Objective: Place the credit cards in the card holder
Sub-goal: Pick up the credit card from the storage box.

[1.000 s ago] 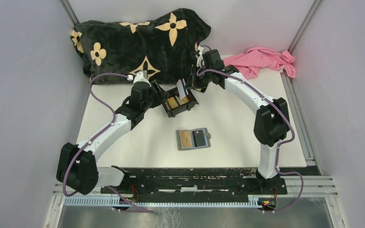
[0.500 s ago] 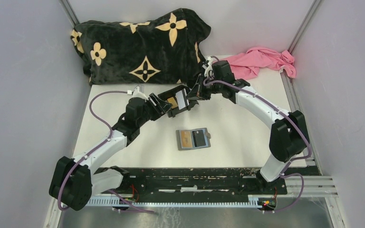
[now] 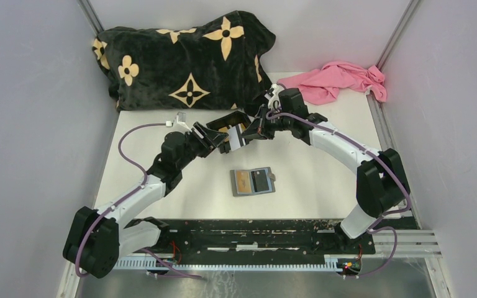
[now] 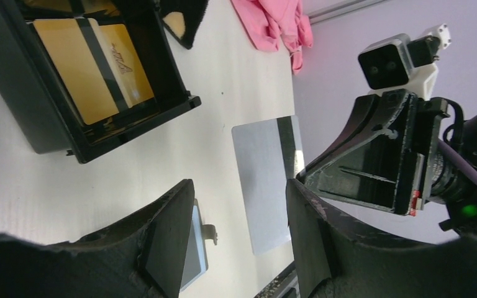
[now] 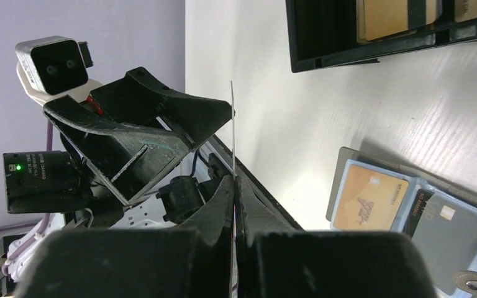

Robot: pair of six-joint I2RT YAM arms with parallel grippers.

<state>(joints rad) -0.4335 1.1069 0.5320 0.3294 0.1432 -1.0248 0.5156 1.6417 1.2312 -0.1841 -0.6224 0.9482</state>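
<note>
The grey card holder (image 3: 253, 180) lies open on the table, a gold card (image 5: 366, 198) and a dark card (image 5: 452, 234) in its slots. Behind it stands a black box (image 3: 231, 120) holding gold credit cards (image 4: 93, 68). My right gripper (image 3: 250, 131) is shut on a silvery card (image 4: 266, 180), which appears edge-on as the silvery card (image 5: 232, 133) in the right wrist view. My left gripper (image 4: 239, 230) is open, its fingertips close to that card's lower edge, with nothing between them. The card holder's corner and clasp tab (image 4: 208, 233) show beneath.
A black blanket with tan flowers (image 3: 186, 56) fills the back left. A pink cloth (image 3: 341, 77) lies at the back right. Grey walls close in both sides. The black mounting rail (image 3: 248, 233) runs along the near edge.
My right gripper has carried the silvery card away from the box, nearer to the left gripper. The left gripper drew back from the box's side and opened slightly.
</note>
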